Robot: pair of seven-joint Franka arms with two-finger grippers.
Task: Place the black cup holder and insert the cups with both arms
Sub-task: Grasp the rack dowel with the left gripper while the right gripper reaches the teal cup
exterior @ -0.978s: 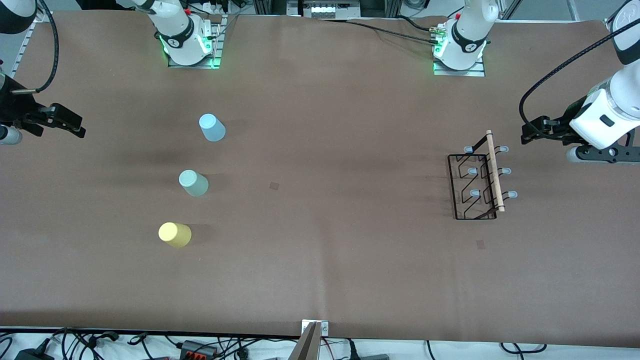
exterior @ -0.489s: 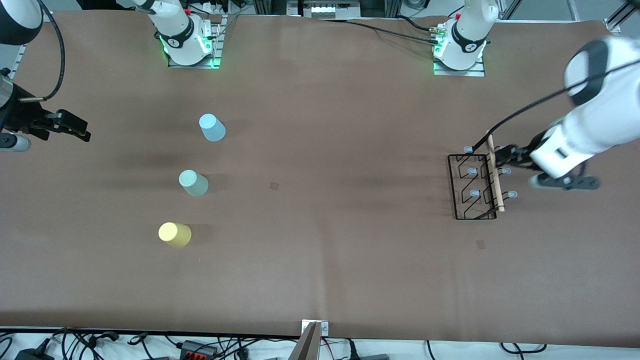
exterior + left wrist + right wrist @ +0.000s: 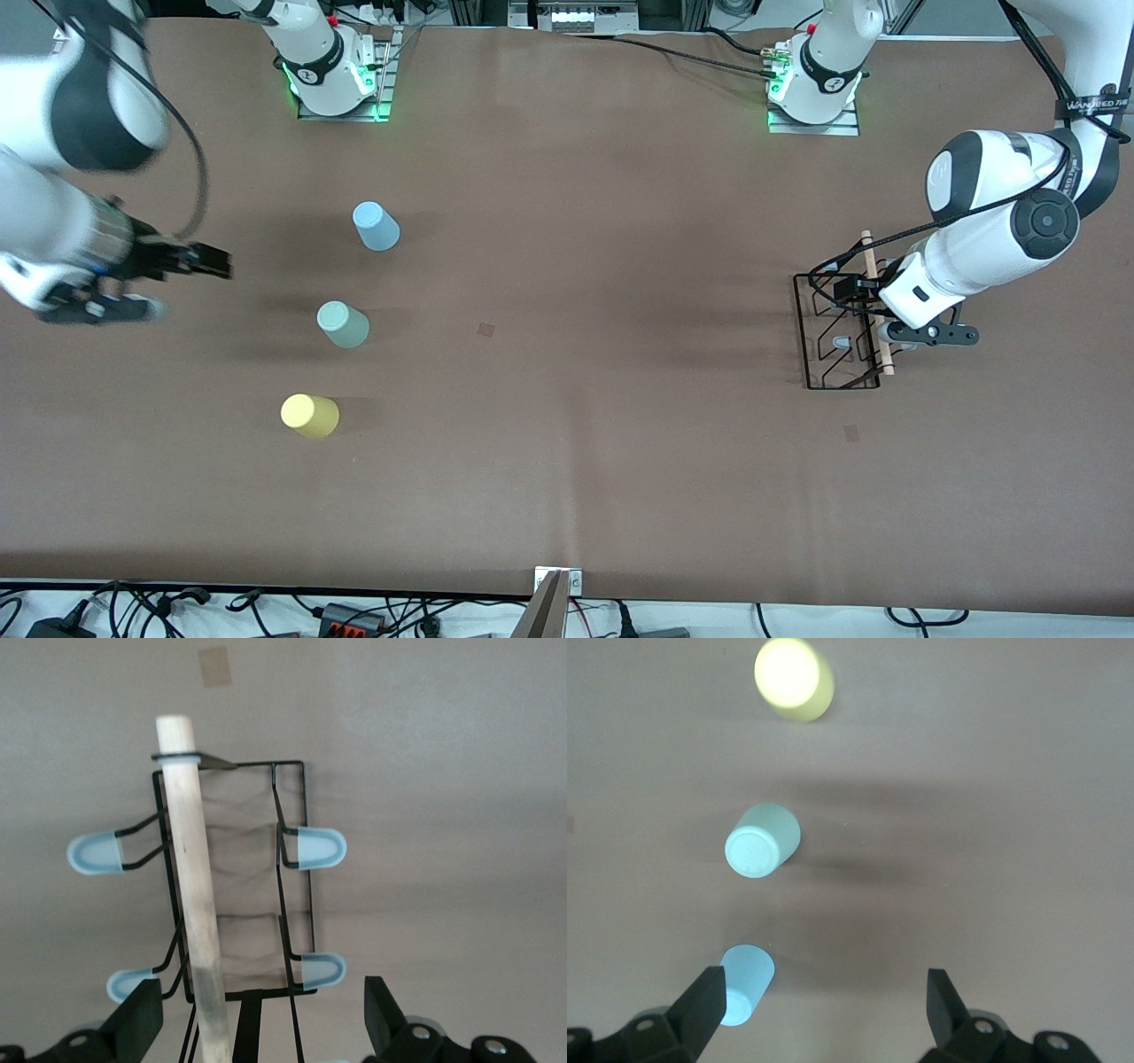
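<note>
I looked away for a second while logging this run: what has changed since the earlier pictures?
The left pincer swung in from the table's edge and now hangs open over the rack, straddling its wooden handle, not yet gripping. The right pincer moved in toward the cups, open, holding nothing. The rack, blue cup, green cup and yellow cup stayed put.

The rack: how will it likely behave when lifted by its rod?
The rack is thin open wire, so probably light and fairly stiff. Its wooden rod looks smooth and round, so it could swivel in the open left gripper unless held mid-length. Its capped pegs might snag.
</note>
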